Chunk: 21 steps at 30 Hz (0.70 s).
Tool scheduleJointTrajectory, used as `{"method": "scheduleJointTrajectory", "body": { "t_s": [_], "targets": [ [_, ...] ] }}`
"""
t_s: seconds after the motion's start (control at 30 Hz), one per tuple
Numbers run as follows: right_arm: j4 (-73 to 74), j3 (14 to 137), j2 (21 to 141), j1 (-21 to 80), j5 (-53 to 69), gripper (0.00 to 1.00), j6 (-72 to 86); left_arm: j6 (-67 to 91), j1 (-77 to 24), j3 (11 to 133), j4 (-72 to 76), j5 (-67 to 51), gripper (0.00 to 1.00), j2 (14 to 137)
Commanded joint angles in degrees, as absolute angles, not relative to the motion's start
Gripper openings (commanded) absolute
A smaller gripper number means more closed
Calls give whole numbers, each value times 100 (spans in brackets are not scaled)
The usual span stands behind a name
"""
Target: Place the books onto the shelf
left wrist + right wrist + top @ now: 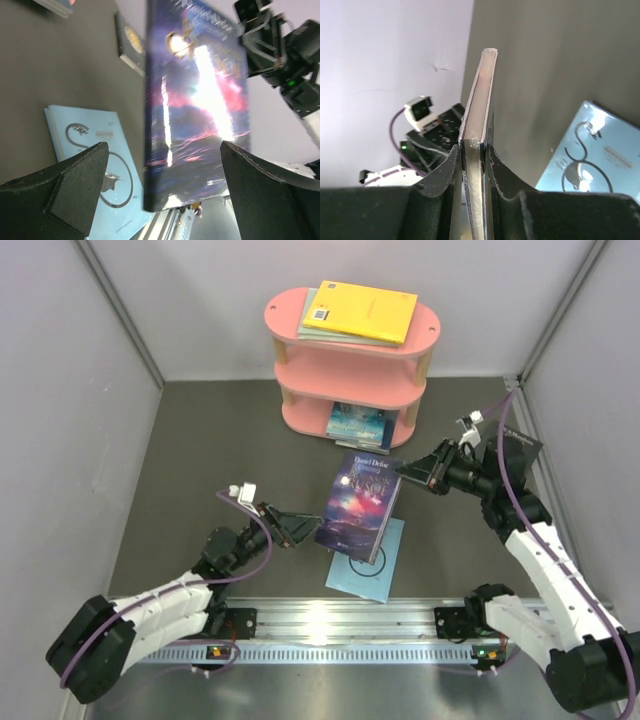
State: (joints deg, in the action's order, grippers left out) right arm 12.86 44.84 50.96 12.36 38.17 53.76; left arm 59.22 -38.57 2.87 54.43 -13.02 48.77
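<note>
From above, found the pink shelf (282, 315) at the far side of the grey tabletop (200, 460), with a yellow book (362, 312) lying on a grey-green book (303, 328) on the top board and a bluish book (360, 425) on the bottom board. Found the right tool (408, 472) pinching the far right corner of a dark starry book (358, 505), held tilted above the tabletop in front of the shelf, its near end over a light blue book (368, 565) lying flat near the arms' bases. Saw the left tool (300, 528) just beside the starry book's left edge, spread wide. Through the left wrist camera, saw the 2 black fingers (75, 185) far apart with the starry book standing between them, touching neither as far as could be told; noted the light blue book with its swirl flat on the tabletop below, and a black book (131, 42) with a gold emblem lying farther off. Through the right wrist camera, saw 2 fingers (440, 175) pressed onto both faces of the starry book, viewed edge-on; made out the light blue book at lower right and the left arm (420, 130) beyond.
</note>
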Motion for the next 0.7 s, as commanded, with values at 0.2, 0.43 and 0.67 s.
{"method": "scheduleJointTrajectory", "body": {
  "t_s": [0.2,0.43,0.67],
  "targets": [
    [-1009,4316,5290,1616,4298,0,6468,5889,-3832,132,6099,-1677,99,5685],
    [-3151,3464,6090,2021,4262,0,7250,6099,-3841,185,6574,-1951,96,5871],
    [-4527,3067,6741,1995,4316,0,7665,6012,-3832,237,5820,-1776,45,5179]
  ]
}}
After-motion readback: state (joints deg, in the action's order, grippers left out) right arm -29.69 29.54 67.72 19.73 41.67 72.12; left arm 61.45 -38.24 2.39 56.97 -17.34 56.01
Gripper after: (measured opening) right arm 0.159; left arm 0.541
